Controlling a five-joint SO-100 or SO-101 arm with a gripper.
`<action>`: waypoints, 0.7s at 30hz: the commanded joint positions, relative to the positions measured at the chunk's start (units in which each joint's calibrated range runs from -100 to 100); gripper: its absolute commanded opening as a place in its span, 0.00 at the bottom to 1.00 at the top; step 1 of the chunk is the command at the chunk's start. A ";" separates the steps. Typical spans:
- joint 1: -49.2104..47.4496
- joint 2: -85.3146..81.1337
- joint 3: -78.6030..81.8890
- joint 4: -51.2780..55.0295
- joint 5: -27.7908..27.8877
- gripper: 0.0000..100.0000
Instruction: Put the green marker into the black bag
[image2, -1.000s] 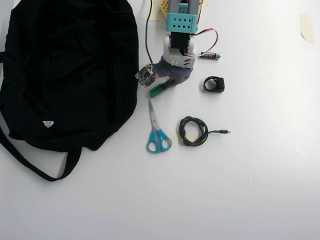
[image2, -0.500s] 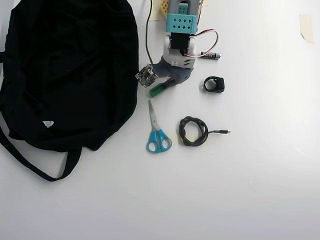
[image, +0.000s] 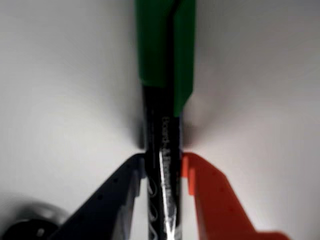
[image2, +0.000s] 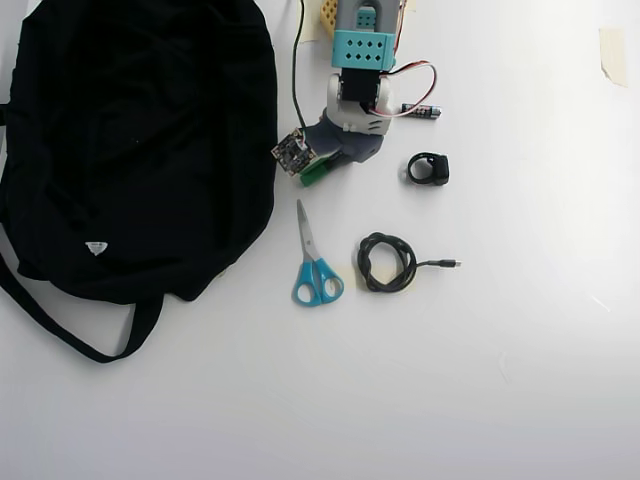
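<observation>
In the wrist view the green marker (image: 162, 75) runs straight up the picture. Its black barrel with white print sits pinched between a dark blue finger (image: 125, 190) and an orange finger (image: 205, 190) of my gripper (image: 164, 162), which is shut on it. From overhead, only the green end of the marker (image2: 314, 173) pokes out beneath the gripper (image2: 322, 165). That spot is just right of the black bag (image2: 140, 140), which lies spread over the left of the table with its strap trailing toward the front.
Blue-handled scissors (image2: 315, 270) lie in front of the gripper, with a coiled black cable (image2: 387, 262) to their right. A small black ring-shaped part (image2: 428, 168) and a small battery (image2: 420, 111) lie right of the arm. A piece of tape (image2: 612, 50) sits far right.
The gripper has risen a little with the marker in it. Less of the green end shows from overhead than a second ago.
</observation>
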 joint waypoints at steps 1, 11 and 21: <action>-0.48 -0.87 -3.99 1.60 0.95 0.02; -0.25 -5.52 -7.40 7.55 2.99 0.02; 3.41 -14.73 -8.30 15.04 11.12 0.02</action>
